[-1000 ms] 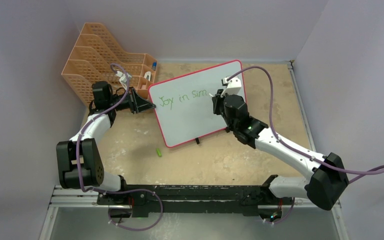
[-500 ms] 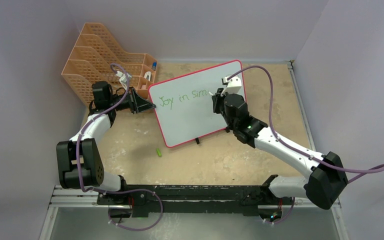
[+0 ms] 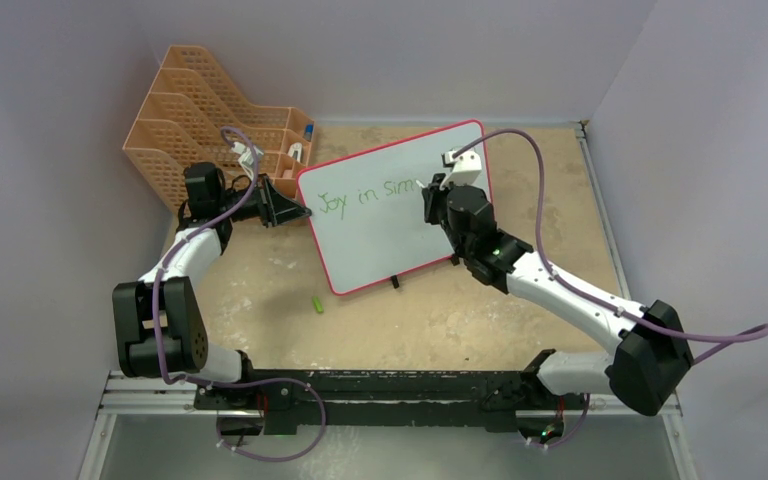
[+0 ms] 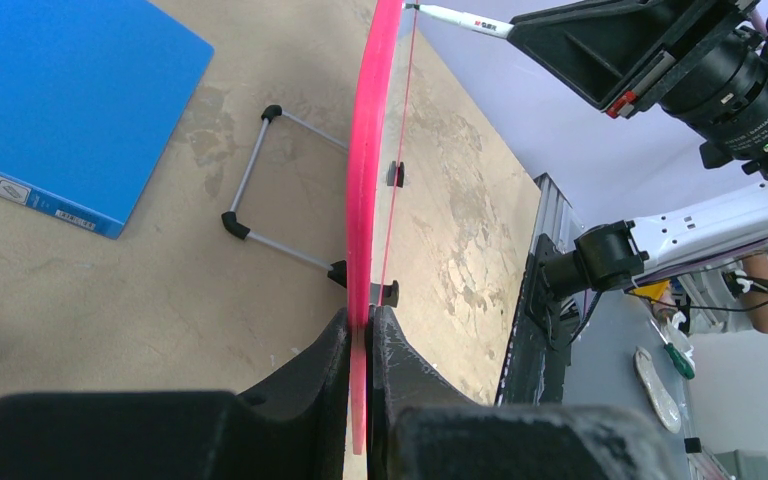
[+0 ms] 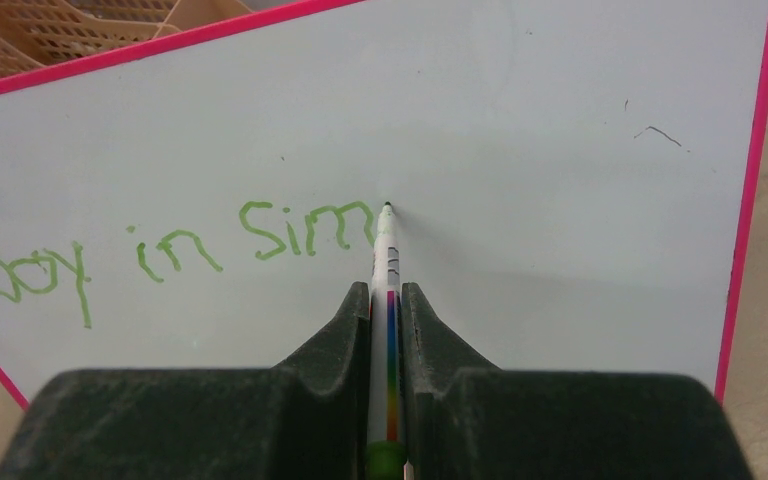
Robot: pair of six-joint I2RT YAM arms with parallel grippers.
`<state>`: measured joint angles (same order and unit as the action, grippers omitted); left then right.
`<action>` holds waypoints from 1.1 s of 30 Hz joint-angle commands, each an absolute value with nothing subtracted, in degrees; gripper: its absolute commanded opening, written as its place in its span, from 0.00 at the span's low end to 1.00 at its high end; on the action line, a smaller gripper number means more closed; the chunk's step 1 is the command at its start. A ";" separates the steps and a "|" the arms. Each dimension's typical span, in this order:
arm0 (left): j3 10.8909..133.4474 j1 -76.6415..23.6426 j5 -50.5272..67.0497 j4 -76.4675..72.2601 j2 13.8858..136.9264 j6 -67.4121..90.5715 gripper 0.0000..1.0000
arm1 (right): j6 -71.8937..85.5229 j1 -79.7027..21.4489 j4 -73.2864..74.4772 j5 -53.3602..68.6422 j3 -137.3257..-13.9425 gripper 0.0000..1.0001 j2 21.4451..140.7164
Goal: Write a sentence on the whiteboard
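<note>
The whiteboard [image 3: 390, 210] stands on the worktop [image 3: 520, 300], tilted, with its pink-red frame all around and a small black foot [image 3: 395, 282] at its lower edge. On its upper left part the sentence [image 3: 370, 195] is only partly there: in the right wrist view the green letters [image 5: 180, 245] read "Joy in Sim", in 1 line.

The right arm [image 3: 560, 290] reaches to the whiteboard from its lower right side. The right jaws are closed on a marker [image 5: 388, 250], a thin white pen with a coloured stripe along its body. Its dark tip touches the white surface just to the right of the letter "m".

The left arm [image 3: 185, 255] comes to the whiteboard from its left side. In the left wrist view the left jaws are pressed together on the pink frame [image 4: 370, 150], which passes between the 2 fingers [image 4: 310, 370], so they grip the left edge of the whiteboard. In the same view a wire stand [image 4: 260, 180] with black ends shows behind the whiteboard, and a blue folder [image 4: 60, 100] lies flat on the worktop further behind it.

To the upper left of the whiteboard stands an orange file rack [image 3: 200, 120]. A small green piece [image 3: 316, 304] lies on the worktop just below the lower left corner of the whiteboard; what it is I cannot tell.
</note>
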<state>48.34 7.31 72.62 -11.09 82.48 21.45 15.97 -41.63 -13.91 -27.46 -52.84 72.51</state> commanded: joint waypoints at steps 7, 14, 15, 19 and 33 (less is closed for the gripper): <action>50.14 6.62 72.33 -11.53 81.22 20.39 0.00 | 15.45 -41.23 -16.63 -27.79 -55.30 0.00 73.22; 50.10 6.65 72.25 -11.47 81.21 20.39 0.00 | 15.97 -41.22 -14.57 -27.83 -54.29 0.00 72.20; 50.10 6.67 72.25 -11.44 81.28 20.39 0.00 | 16.18 -41.22 -14.07 -27.82 -54.19 0.00 71.98; 50.14 6.64 72.34 -11.49 81.21 20.39 0.00 | 16.89 -41.22 -12.15 -27.38 -53.44 0.00 71.50; 49.97 6.68 72.30 -11.44 80.98 20.41 0.00 | 19.26 -41.22 -8.83 -25.55 -50.69 0.00 71.90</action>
<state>48.34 7.31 72.29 -11.09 82.48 21.43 17.74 -41.56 -11.16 -27.03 -51.99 72.55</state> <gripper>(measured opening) 0.057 0.118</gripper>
